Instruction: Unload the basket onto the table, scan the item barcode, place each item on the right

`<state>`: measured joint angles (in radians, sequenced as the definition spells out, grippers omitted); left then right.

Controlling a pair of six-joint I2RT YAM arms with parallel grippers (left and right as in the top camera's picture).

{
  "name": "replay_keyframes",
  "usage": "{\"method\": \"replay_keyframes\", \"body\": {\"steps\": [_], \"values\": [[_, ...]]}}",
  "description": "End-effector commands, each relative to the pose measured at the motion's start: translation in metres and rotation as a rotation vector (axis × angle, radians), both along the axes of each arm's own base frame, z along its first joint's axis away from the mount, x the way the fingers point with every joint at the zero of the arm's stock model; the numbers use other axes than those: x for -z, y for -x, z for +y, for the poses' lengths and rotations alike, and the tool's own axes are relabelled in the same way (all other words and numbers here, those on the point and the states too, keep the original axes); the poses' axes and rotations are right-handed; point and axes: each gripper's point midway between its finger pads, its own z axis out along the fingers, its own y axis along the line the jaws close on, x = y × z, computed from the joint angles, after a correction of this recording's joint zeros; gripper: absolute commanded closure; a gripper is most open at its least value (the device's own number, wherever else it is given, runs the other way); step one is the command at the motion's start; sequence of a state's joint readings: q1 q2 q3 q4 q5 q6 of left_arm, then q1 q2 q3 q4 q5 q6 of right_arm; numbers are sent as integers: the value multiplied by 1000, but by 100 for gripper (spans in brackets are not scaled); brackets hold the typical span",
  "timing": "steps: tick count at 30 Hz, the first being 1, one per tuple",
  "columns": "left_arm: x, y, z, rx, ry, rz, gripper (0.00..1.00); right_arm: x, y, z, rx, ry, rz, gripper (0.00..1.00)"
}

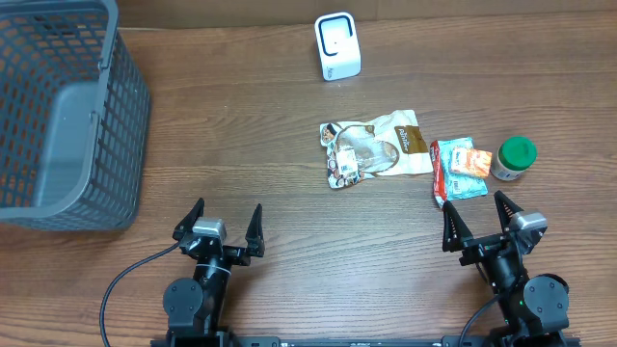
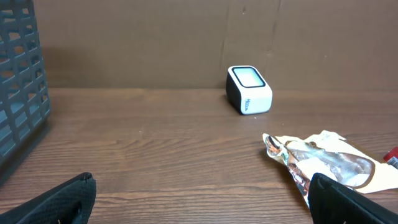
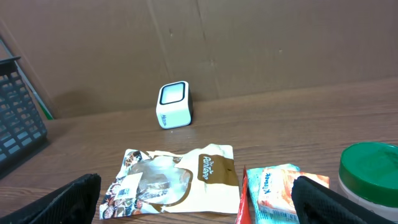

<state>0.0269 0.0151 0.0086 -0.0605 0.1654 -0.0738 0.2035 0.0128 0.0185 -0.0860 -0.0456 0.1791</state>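
Note:
A white scanner [image 1: 337, 46] [image 2: 249, 89] [image 3: 173, 104] stands at the back of the wooden table. In front of it lies a white and brown snack pouch [image 1: 374, 147] [image 2: 324, 163] [image 3: 174, 179]. To its right lie a small orange packet [image 1: 465, 168] [image 3: 273, 191] on a light blue packet with a red side [image 1: 439, 173], then a green-lidded jar [image 1: 514, 158] [image 3: 370, 174]. My left gripper [image 1: 221, 230] [image 2: 202, 202] is open near the front edge, nothing between its fingers. My right gripper [image 1: 484, 223] [image 3: 199, 202] is open too, just short of the packets.
A grey plastic basket [image 1: 60, 116] [image 2: 18, 93] [image 3: 15, 112] fills the back left corner. A cardboard wall rises behind the table in both wrist views. Bare wood lies between the basket and the pouch.

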Motion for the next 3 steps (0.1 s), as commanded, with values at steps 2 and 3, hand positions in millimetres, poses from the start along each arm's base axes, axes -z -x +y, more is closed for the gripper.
{"method": "replay_keyframes", "body": {"steps": [2, 3], "values": [[0, 0, 0, 6, -17, -8, 0, 2, 0, -1, 5, -1, -3, 0], [0, 0, 0, 6, -18, -8, 0, 2, 0, -1, 5, -1, -3, 0]]}}
